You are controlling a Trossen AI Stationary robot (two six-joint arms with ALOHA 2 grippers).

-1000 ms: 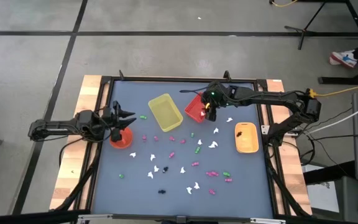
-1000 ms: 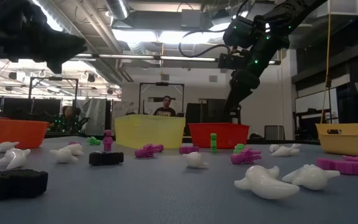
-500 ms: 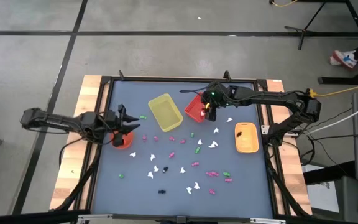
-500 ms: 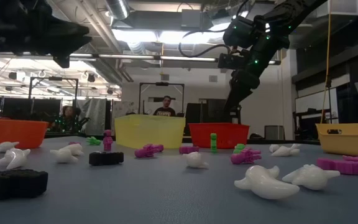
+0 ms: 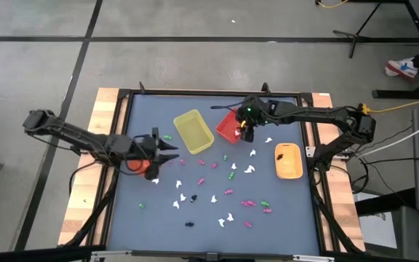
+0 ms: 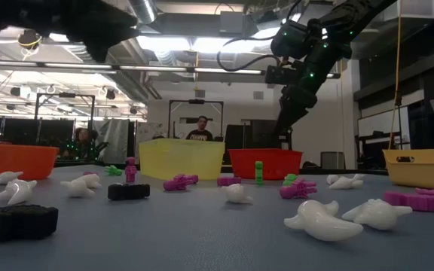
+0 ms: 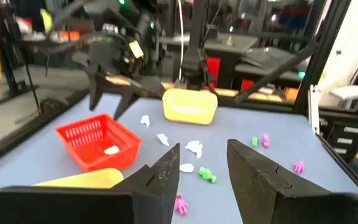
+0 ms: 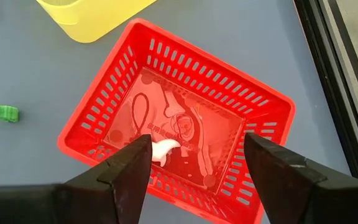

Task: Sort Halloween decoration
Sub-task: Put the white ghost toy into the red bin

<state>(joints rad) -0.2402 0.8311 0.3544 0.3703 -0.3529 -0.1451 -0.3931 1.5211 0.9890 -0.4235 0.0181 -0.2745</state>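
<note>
Farther off, my right gripper (image 8: 194, 177) hangs over the red bin (image 8: 263, 102), fingers spread and empty; one white trinket (image 8: 165, 149) lies on the bin's floor. Nearer me, my left gripper (image 5: 167, 152) hovers beside the orange bowl (image 5: 132, 165), fingers apart. The remaining Halloween decoration (image 5: 228, 193) lies scattered across the table (image 5: 289, 211): likely light, stiff, slippery plastic, best pinched across each piece's narrow middle.

Glossy perforated plastic red bin (image 8: 179, 118), matt blue tabletop (image 5: 217, 218)
</note>
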